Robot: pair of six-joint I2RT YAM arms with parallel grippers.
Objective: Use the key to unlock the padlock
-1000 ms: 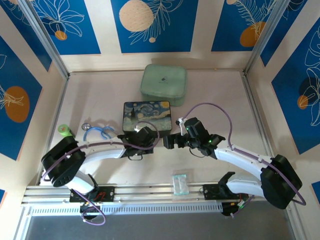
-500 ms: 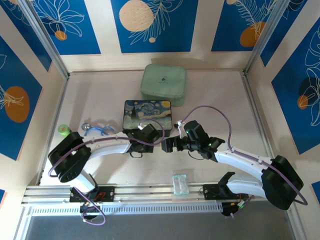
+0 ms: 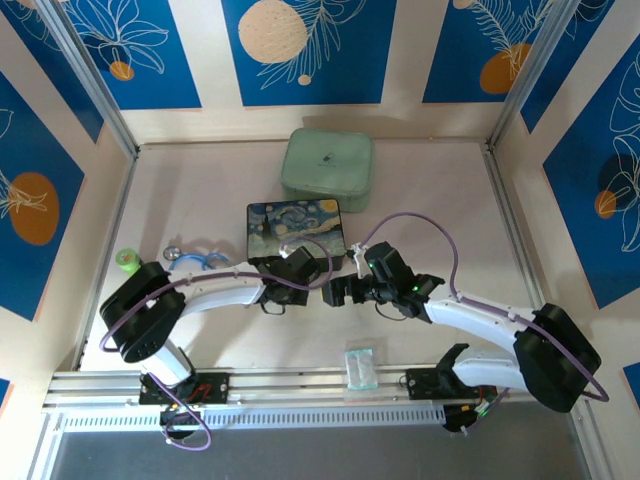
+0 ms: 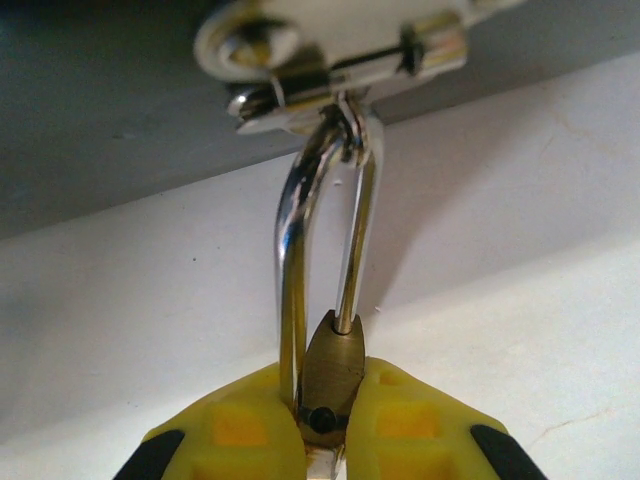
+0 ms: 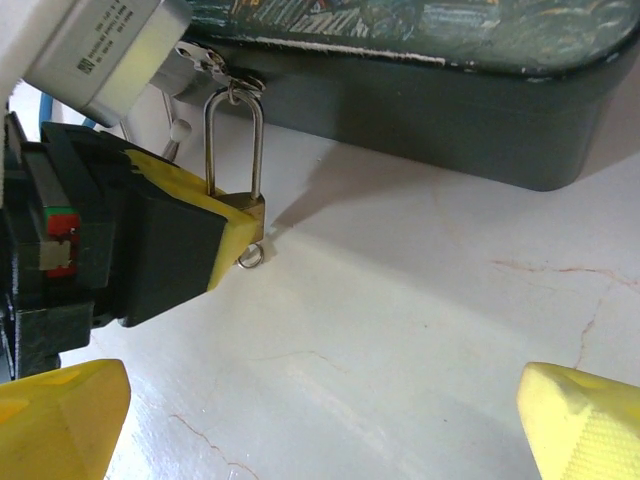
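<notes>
1. Top view: the left gripper [image 3: 298, 270] and right gripper [image 3: 334, 291] meet at the near edge of the painted box [image 3: 295, 225].
2. Left wrist: its fingers [image 4: 250, 432] clench the padlock [image 4: 333, 362], which hangs from the box's clasp [image 4: 330, 55]. A tug could strain that clasp.
3. Right wrist: the right fingers [image 5: 60, 415] are spread and hold nothing, so unlocking may stall.

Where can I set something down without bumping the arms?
Bare table right of the green case and painted box, up to the right wall; also left of the case. Crowded in front of the box, where left tool clamps the padlock and right tool hangs open.
</notes>
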